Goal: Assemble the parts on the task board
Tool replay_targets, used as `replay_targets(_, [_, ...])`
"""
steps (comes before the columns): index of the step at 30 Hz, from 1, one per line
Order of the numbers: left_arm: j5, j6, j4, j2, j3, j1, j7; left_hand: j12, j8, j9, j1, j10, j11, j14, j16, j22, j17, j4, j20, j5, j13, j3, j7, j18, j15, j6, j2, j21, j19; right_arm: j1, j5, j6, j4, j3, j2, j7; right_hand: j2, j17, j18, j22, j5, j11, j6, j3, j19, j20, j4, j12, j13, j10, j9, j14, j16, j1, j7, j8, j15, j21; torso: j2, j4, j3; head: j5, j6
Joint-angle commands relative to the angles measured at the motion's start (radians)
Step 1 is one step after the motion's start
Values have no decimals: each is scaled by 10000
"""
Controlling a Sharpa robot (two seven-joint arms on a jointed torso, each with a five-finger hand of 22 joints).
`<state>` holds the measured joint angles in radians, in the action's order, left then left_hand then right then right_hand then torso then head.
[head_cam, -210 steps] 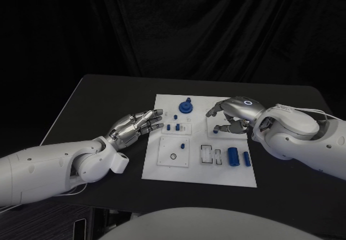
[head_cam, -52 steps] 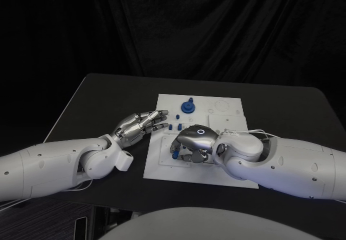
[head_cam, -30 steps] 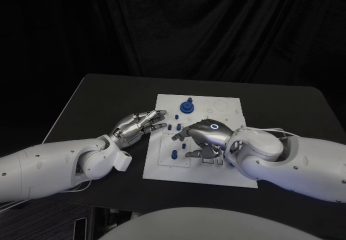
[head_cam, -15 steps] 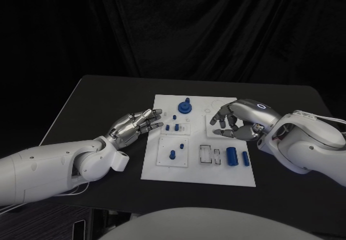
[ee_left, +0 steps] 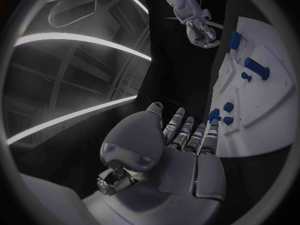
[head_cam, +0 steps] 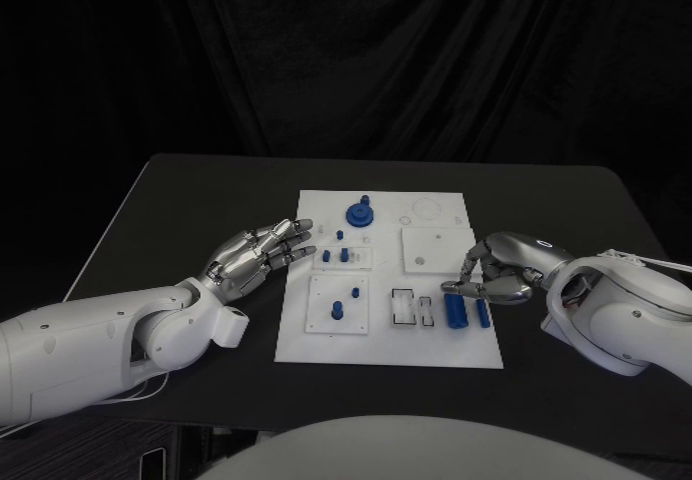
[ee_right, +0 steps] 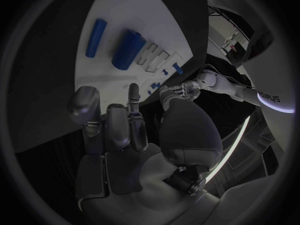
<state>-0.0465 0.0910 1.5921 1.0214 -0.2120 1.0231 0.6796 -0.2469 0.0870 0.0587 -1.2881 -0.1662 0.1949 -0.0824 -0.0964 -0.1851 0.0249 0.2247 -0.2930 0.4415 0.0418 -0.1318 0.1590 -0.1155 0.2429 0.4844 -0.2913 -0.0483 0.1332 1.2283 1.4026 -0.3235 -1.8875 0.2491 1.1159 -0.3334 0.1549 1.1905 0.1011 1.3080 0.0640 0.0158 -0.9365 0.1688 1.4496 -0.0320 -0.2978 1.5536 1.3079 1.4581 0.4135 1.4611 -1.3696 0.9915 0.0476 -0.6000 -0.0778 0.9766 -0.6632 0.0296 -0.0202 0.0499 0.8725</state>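
At the task board's [head_cam: 387, 345] right edge, the right hand [head_cam: 498, 270] hovers empty with fingers curled loosely apart — likely poised to pick the large blue cylinder [head_cam: 454, 311] lying beside it. Off the board's opposite edge, the left hand [head_cam: 254, 254] waits, released and flat, over the counter [head_cam: 173, 210].

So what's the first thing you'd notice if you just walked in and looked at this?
Probably the white board in the middle of the black table, dotted with small blue pieces. Next, the two shiny silver hands: the left hand hovers with its fingers spread by the board's left edge. The right hand curls over the right edge, just above two blue cylinders lying side by side.
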Motion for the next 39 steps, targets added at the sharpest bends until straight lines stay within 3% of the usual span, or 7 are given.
replay_targets(1, [92,21,26,-13,8,-12,811,-69,35,13,1,-43,46,-7,-11,12,5,40,13,31,16,38,334,26,-50,49,66,-29,9,-100,455,1057,-70,-2,27,-1899,231,1215,-199,1591,-28,142,127,16,288,77,3,172,2629,1127,508,493,-703,-541,-81,-709,-76,1189,-5,13,11,-118,2])
replay_targets(2, [92,25,23,-16,8,-12,805,-77,40,14,-1,-52,56,-14,-19,11,7,41,9,35,17,40,333,20,-42,57,64,-29,10,-118,550,1107,-76,-2,27,-1989,323,1979,-315,1734,48,164,265,-30,435,130,3,172,2629,1127,836,689,-1112,-822,-176,-1129,-161,1942,-7,14,14,-160,2])
replay_targets(5, [92,38,25,-17,8,-12,783,-78,40,14,-1,-54,57,-15,-20,11,7,42,9,35,18,40,333,20,-41,58,64,-29,10,-176,902,1268,-116,-2,22,-2293,456,3215,-466,1929,161,302,438,-113,621,242,-8,172,2629,1127,1387,974,-1735,-996,-286,-1800,-245,2978,-16,-2,24,-235,2])
replay_targets(10, [92,65,18,-15,7,-12,739,-106,49,15,-5,-82,88,-24,-28,18,9,43,3,39,22,40,334,11,-35,73,65,-26,6,-245,1216,1512,-176,-2,-23,-2608,522,3618,-573,2062,313,345,707,-241,715,287,-14,172,2629,1127,1789,1055,-1926,-1076,-330,-2190,-289,3681,-7,-3,22,-310,2])
replay_targets(19, [92,101,18,-1,7,-13,655,-116,62,18,-18,-97,90,-53,-60,13,17,36,-7,47,23,46,335,10,0,103,67,-28,12,-467,1346,1824,-74,-2,-253,-2652,316,3664,-574,2059,1019,323,942,-21,665,278,-4,172,2629,1127,1862,1064,-1946,-810,-301,-2135,-273,3800,-10,-10,19,-285,2])
replay_targets(25, [92,120,24,31,7,-14,611,-114,64,18,-23,-97,88,-62,-69,14,19,33,-10,49,22,48,339,11,11,105,67,-28,12,-660,1362,1422,45,-2,-448,-2499,212,3654,-571,2055,1110,311,944,84,643,265,2,172,2629,1127,1815,1061,-1940,-603,-290,-2056,-261,3819,1,-6,10,-258,2])
replay_targets(39, [92,181,-29,-30,7,-22,536,-104,64,16,-31,-92,91,-65,-72,12,20,28,-12,53,19,52,342,15,21,90,67,-29,16,-784,1366,1089,458,-3,-829,-2321,-94,3604,-564,2048,1216,319,827,287,610,258,1,172,2629,1127,1764,1049,-1914,-427,-301,-1998,-265,3851,-6,5,16,-305,2])
